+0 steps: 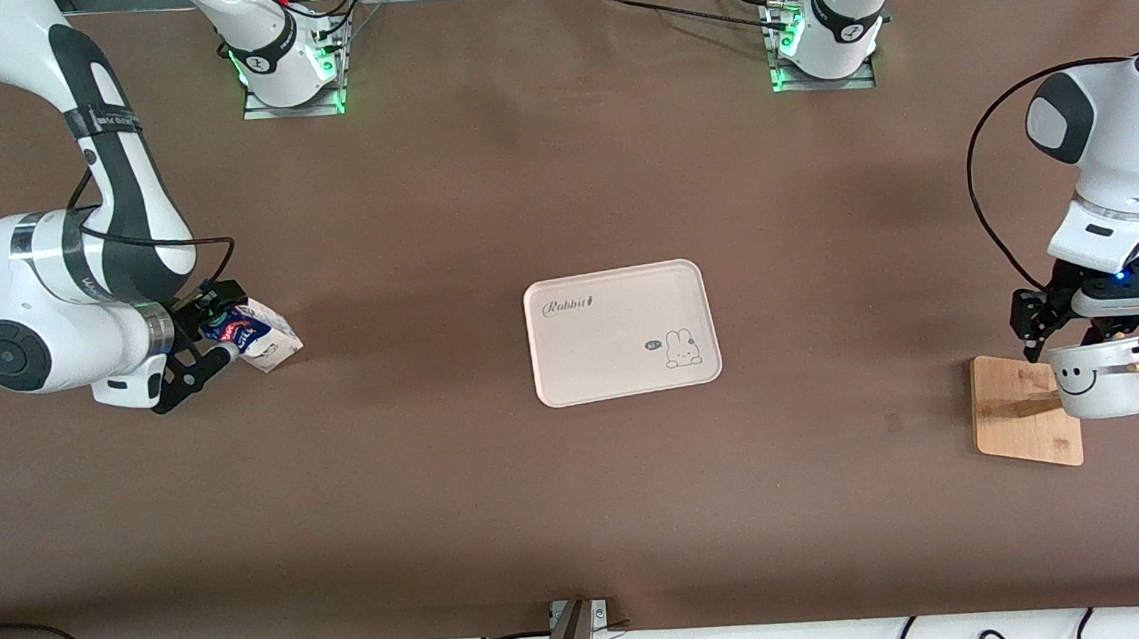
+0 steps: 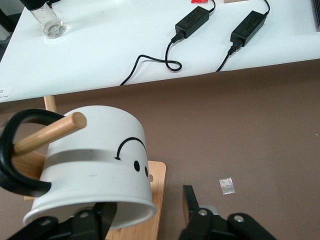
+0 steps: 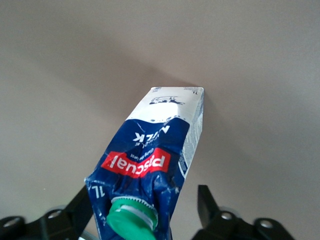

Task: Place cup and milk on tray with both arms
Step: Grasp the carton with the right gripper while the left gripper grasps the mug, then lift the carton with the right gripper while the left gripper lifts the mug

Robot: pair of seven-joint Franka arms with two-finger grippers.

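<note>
Left gripper [image 2: 145, 220] at the cup [image 1: 1097, 380], jaws apart: one finger's tip inside the cup's rim, the other standing clear of the wall beside it, a gap showing in the left wrist view. No grip closed on the white wall. Cup tilted, hung by its black loop handle [image 2: 17, 150] on a wooden peg [image 2: 47, 132] of the bamboo stand [image 1: 1022, 413], smiley face turned toward the front camera. Stand at the left arm's end of the counter [image 1: 583, 519], well apart from the tray.

Right gripper [image 3: 145, 212] at the milk [image 1: 260, 336], jaws apart on either side of the carton's crumpled top, near the green cap [image 3: 131, 219]. One finger just beside the blue panel, contact not clear; the other standing off with open space between. Carton leaning, on the counter at the right arm's end, well apart from the tray.

Tray [image 1: 620, 331] flat near the middle of the counter, between the two arms' work, bearing only its "Rabbit" lettering and bunny drawing.
</note>
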